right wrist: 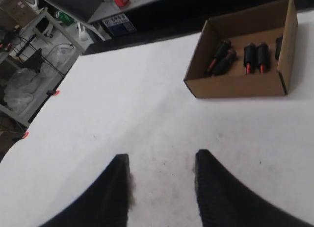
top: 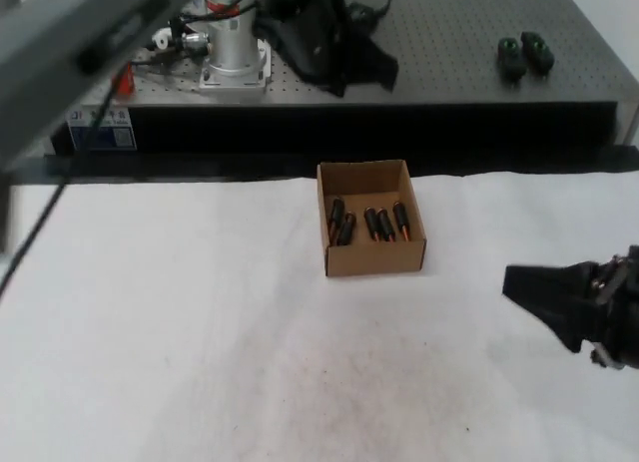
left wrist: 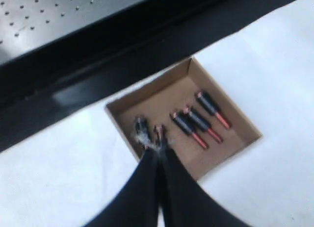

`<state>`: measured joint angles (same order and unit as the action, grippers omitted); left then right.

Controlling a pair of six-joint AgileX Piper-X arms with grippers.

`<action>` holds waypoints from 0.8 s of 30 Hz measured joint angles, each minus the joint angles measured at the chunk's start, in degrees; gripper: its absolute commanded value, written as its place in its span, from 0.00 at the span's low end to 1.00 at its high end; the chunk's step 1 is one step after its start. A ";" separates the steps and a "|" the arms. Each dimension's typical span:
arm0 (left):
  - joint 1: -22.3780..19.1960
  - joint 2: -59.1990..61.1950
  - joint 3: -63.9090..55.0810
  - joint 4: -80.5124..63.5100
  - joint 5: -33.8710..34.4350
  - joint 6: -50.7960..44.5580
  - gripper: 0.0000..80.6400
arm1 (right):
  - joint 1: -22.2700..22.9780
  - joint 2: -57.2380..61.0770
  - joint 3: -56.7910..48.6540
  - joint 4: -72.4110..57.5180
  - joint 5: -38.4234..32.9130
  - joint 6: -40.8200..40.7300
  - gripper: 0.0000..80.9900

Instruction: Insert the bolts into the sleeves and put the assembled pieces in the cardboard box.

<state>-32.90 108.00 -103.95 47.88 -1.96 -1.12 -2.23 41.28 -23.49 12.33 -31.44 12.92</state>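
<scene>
Your brown, open-topped cardboard box stands on the white cloth that covers the bench, just in front of the dark edge of the perforated metal plate behind it. Inside the box you have five assembled pieces lying flat on its floor, each a black sleeve with an orange-red bolt end showing. Two of them, the pair of pieces, lie close together at one side, and the other three pieces lie side by side at the other. Your left gripper is over the box with its black jaws pressed together. In the left wrist view its tips show right by the pair of pieces, though you cannot tell how high above them they are. Your right gripper is well apart from the box, out over bare cloth toward the right side of the bench. Its jaws stand apart, with cloth visible between them. Two small dark green objects sit far back on the metal plate, to the right.
</scene>
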 measured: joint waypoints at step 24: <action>0.00 -81.38 76.60 -16.00 -3.24 -8.40 0.01 | 0.37 -31.70 0.68 20.99 0.61 -5.86 0.02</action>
<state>-32.90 26.62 -27.34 31.88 -5.20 -9.52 -1.86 9.59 -22.81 33.33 -30.83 7.07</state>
